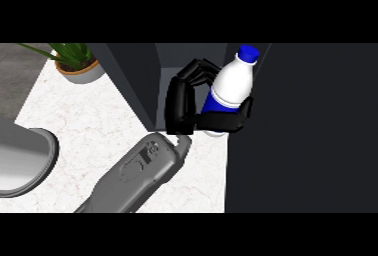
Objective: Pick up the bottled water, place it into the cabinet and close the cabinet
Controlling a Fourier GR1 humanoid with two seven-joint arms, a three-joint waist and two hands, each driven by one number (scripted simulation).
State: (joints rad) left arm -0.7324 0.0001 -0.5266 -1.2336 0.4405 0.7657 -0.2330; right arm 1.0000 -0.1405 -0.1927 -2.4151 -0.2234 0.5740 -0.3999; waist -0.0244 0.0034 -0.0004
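Bottle [235, 82]: lifted, clasped by left hand [181, 102], fingers and thumb curled round it, held upright at the open cabinet [310, 125] front. Apparently outstanding: setting it inside, release, closing cabinet.

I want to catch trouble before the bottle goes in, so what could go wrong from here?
1. The left hand holds the bottled water about upright, with its blue cap near the dark cabinet panel on the right. The cap might clip that panel.
2. The back of the hand is close to the cabinet's left wall, so it may brush the wall on the way in.
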